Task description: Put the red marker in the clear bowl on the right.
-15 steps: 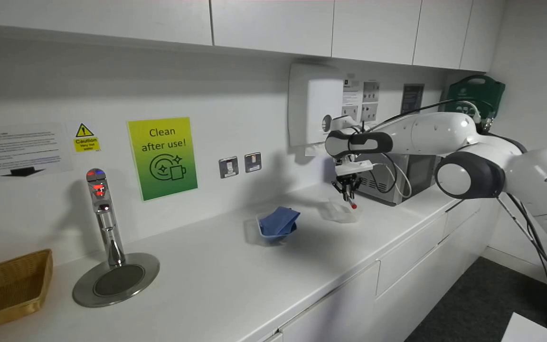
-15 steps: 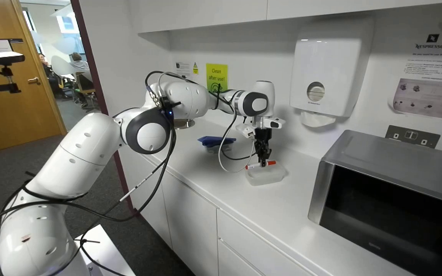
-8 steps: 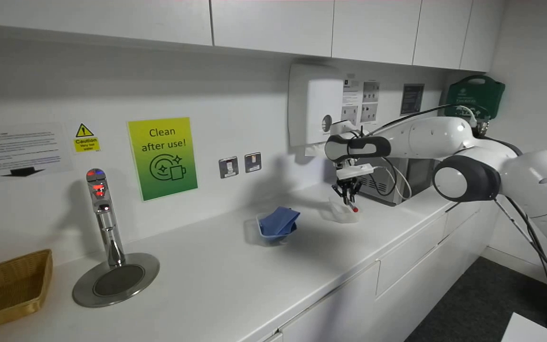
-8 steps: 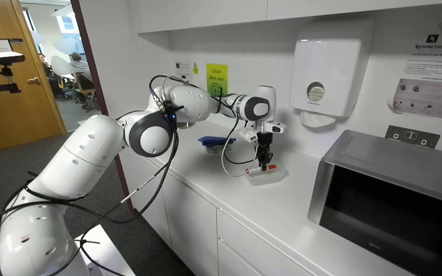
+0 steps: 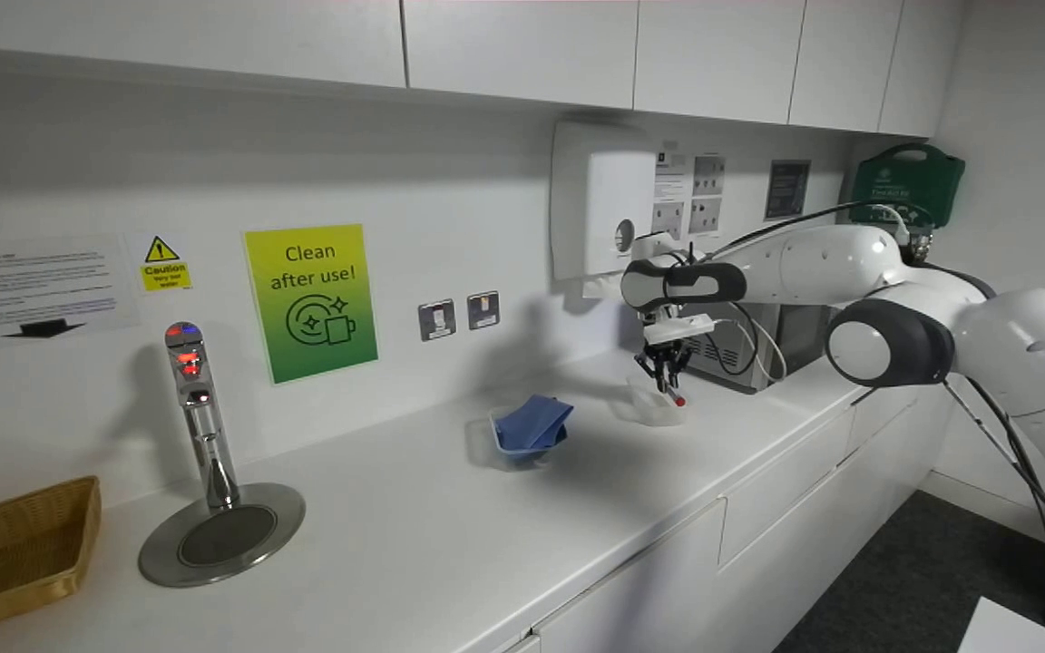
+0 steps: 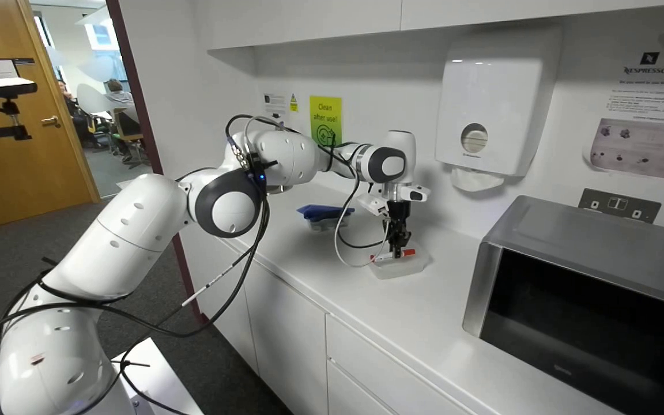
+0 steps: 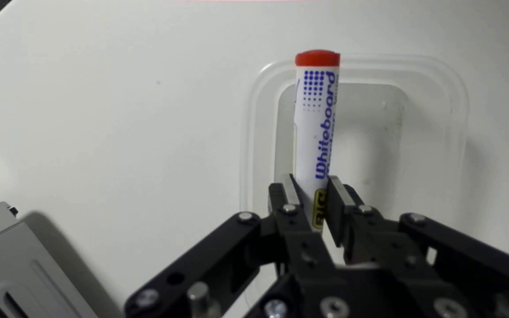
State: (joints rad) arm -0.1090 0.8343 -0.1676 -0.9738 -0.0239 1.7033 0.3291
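My claw [image 7: 313, 187] pinches the red marker [image 7: 317, 132] near mid-barrel. I judge it light, stiff, slippery; best held there.

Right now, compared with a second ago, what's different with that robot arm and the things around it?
The claw has come down a little, bringing the red marker lower over the clear bowl. Nothing was newly grabbed or let go: it held the marker throughout. The clear bowl, the blue cloth and the microwave stayed put.
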